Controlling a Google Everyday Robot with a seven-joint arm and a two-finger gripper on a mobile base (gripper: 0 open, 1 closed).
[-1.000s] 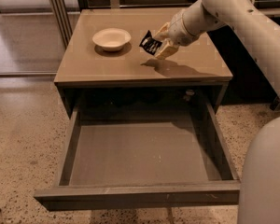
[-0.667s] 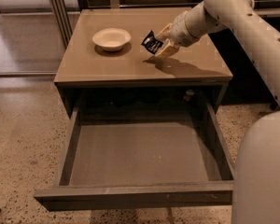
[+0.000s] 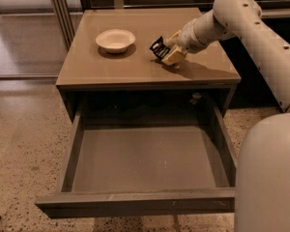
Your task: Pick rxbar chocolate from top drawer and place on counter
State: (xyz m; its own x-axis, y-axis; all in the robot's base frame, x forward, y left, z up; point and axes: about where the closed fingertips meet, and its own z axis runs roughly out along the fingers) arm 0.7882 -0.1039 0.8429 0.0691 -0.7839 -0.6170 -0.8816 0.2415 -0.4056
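The snack bar (image 3: 158, 47) is sitting pinched in the gripper (image 3: 168, 55), tilted on edge with its dark wrapper facing left, over the right half of the counter (image 3: 135, 69). Compared with a second ago it is riding a touch lower and a little further right; the change is small. I cannot tell whether its lower corner is touching the surface or hanging just above it.

The gripper is clamping narrowly on the bar's right end, its pale fingers pointing left and down, and it is casting a shadow on the counter right under and behind itself. It, too, is standing slightly lower than before.

The arm (image 3: 241, 18) is reaching in from the upper right, elbow high, forearm sloping down and leftward to the wrist, much as it was a second ago.

The white bowl (image 3: 115, 39) is resting on the left half of the counter, well apart from the bar and in the same spot as earlier.

Below, the drawer (image 3: 135, 204) is standing pulled fully out, its flat bottom showing. The robot's rounded body (image 3: 268, 178) is filling the lower right corner, reaching a bit further left than before.
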